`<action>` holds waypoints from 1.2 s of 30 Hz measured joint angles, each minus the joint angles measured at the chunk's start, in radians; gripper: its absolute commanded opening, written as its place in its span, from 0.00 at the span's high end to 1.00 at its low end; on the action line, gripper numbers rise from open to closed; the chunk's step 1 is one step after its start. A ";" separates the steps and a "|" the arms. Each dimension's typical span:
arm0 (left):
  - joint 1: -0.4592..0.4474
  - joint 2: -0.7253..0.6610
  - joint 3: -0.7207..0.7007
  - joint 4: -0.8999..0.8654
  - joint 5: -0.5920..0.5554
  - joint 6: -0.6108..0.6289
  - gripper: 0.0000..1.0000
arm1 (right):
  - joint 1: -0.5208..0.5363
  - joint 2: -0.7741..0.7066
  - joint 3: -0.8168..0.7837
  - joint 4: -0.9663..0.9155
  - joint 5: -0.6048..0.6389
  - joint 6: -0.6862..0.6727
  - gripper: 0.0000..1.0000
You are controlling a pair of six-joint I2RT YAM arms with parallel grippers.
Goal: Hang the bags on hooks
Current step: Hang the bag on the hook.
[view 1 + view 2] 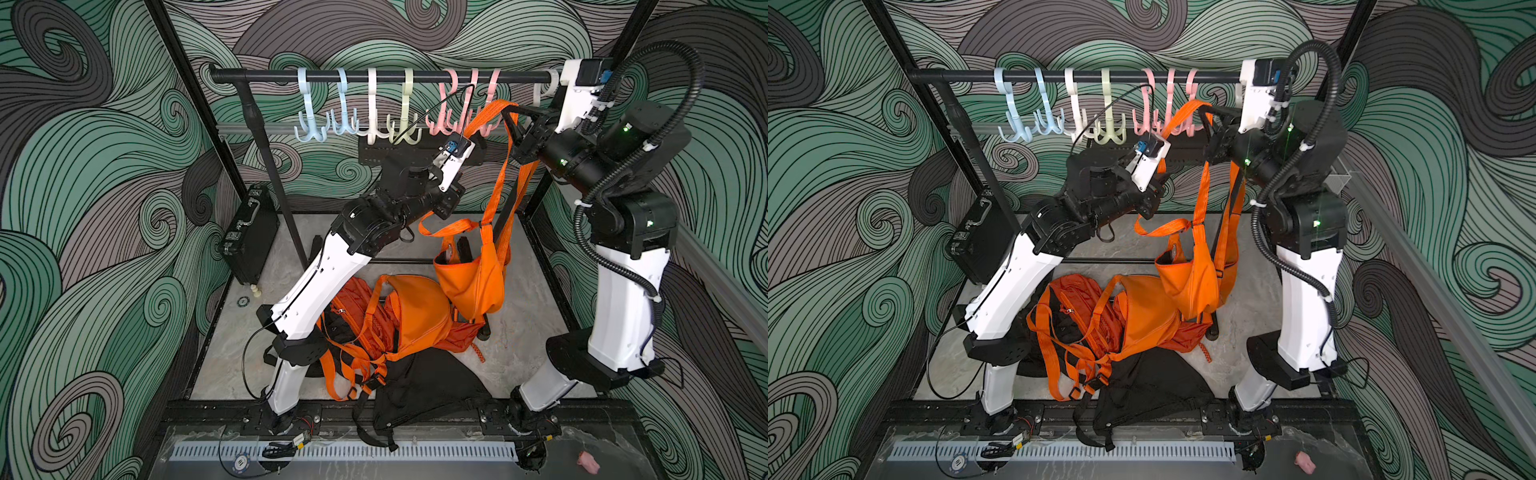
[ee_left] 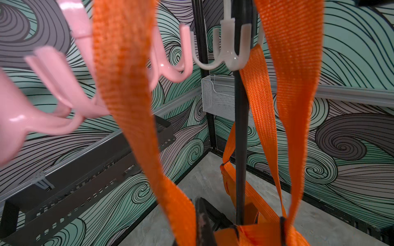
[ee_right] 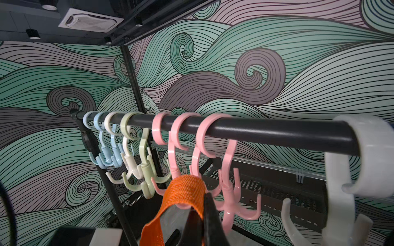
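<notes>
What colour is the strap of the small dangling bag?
Bright orange; the woven webbing strap shows best in the left wrist view.

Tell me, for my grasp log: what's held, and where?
The orange bag: right claw pinches its strap at its top; left claw seems to grip a lower stretch.

Pink hooks (image 3: 230,191) hem the strap (image 3: 185,187); rail (image 3: 277,132) beside them holds more hooks

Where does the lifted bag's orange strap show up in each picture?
Top view: orange strap slants up across the pink hooks.
Top view: orange strap likewise slants across the pink hooks.
Left wrist: orange strap hangs in broad bands before the pink hooks.
Right wrist: orange strap loops before the pink hooks.
Shared landmark: the pink hooks.
</notes>
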State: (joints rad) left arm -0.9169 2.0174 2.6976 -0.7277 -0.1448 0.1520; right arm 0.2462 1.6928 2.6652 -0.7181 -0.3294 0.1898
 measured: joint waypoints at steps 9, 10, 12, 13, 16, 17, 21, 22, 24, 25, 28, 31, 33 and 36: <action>-0.044 0.053 0.018 0.002 0.000 -0.005 1.00 | -0.039 -0.005 -0.058 0.036 -0.026 0.056 1.00; -0.048 0.058 0.021 0.003 0.000 -0.005 1.00 | -0.044 -0.009 -0.071 0.042 -0.027 0.059 1.00; -0.050 0.066 0.023 0.003 0.000 -0.005 1.00 | -0.050 -0.011 -0.089 0.054 -0.032 0.067 1.00; -0.051 0.069 0.023 0.003 0.000 -0.005 1.00 | -0.051 -0.011 -0.092 0.058 -0.035 0.073 1.00; -0.055 0.078 0.023 0.003 -0.002 -0.004 1.00 | -0.057 -0.001 -0.089 0.064 -0.045 0.085 1.00; -0.055 0.080 0.023 0.005 -0.002 -0.004 1.00 | -0.059 0.007 -0.079 0.064 -0.048 0.090 1.00; -0.046 0.090 0.036 0.010 -0.004 -0.005 1.00 | -0.060 0.040 -0.034 0.065 -0.059 0.116 1.00; -0.042 0.090 0.038 0.010 -0.004 -0.005 1.00 | -0.060 0.045 -0.029 0.066 -0.060 0.122 1.00; -0.031 0.090 0.044 0.011 -0.004 -0.006 1.00 | -0.060 0.053 -0.028 0.068 -0.061 0.134 1.00; -0.025 0.090 0.048 0.011 -0.004 -0.008 1.00 | -0.060 0.056 -0.028 0.069 -0.061 0.139 1.00; -0.010 0.090 0.051 0.018 -0.002 -0.018 1.00 | -0.060 0.064 -0.028 0.068 -0.055 0.152 1.00; -0.001 0.092 0.051 0.017 0.001 -0.031 1.00 | -0.060 0.066 -0.029 0.058 -0.038 0.157 1.00; 0.000 0.095 0.051 0.017 0.002 -0.037 1.00 | -0.060 0.055 -0.055 0.061 -0.026 0.160 1.00; -0.002 0.102 0.051 0.016 0.006 -0.042 1.00 | -0.060 0.006 -0.168 0.087 -0.016 0.164 1.00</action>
State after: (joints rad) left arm -0.9188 2.1197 2.7487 -0.7116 -0.1387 0.1104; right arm 0.1860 1.6989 2.4969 -0.6308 -0.3454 0.3542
